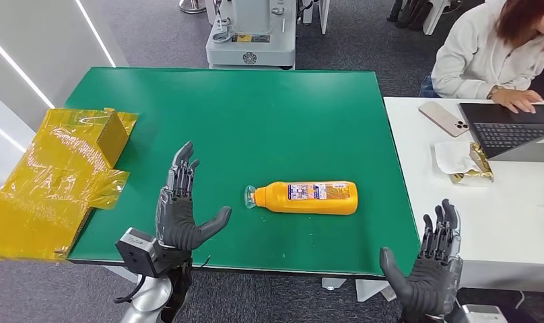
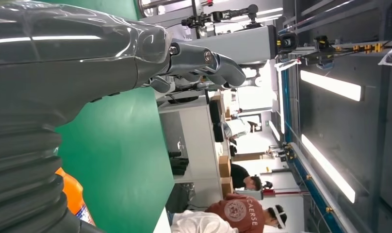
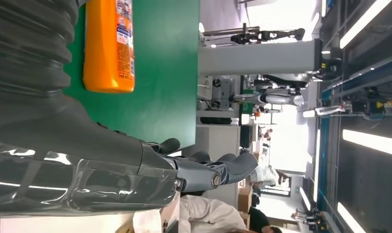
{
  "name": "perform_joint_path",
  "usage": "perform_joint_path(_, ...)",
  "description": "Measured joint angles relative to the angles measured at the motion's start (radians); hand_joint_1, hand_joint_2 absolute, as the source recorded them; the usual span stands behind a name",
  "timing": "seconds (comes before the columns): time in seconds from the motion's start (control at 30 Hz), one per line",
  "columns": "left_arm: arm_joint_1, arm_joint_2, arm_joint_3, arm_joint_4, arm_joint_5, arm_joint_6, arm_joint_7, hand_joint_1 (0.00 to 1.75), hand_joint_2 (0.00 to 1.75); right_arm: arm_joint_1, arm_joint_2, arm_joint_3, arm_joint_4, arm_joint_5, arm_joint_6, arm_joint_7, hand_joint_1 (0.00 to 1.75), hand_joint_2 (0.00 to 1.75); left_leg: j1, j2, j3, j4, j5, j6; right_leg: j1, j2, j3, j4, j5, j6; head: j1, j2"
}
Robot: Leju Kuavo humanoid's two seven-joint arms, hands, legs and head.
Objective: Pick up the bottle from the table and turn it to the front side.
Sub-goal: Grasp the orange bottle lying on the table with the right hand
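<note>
Left hand: the left hand (image 1: 182,212) is spread wide and holds nothing, near the cap end.
Right hand: the right hand (image 1: 431,272) is also spread and holds nothing, off the table's near corner.
Bottle: the orange bottle (image 1: 306,197) lies on its side on the green table (image 1: 256,114), label up.
Approach: likely best to grip mid-body, squarely.
Surroundings: yellow film-wrapped box (image 1: 60,175) well apart; a person (image 1: 485,54) at a laptop (image 1: 508,128); nothing blocks the reach.
</note>
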Motion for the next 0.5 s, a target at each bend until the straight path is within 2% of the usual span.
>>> perform_joint_path(0.33,0.003,0.000,0.000,0.000,-0.005,0.002,-0.003,0.00,1.75,-0.034,-0.019,0.004,0.036,0.108,-0.015,0.028,0.00,1.75,0.000,0.000,0.000,0.000,0.000,0.000,0.000,0.000,0.000,0.000,0.000,0.000,0.000,0.000)
perform_joint_path(0.5,-0.002,-0.010,0.000,0.010,-0.023,-0.021,-0.008,0.00,1.75,-0.084,-0.036,0.002,0.058,0.312,-0.064,0.079,0.00,1.75,0.000,0.000,0.000,0.000,0.000,0.000,0.000,0.000,0.000,0.000,0.000,0.000,0.000,0.000)
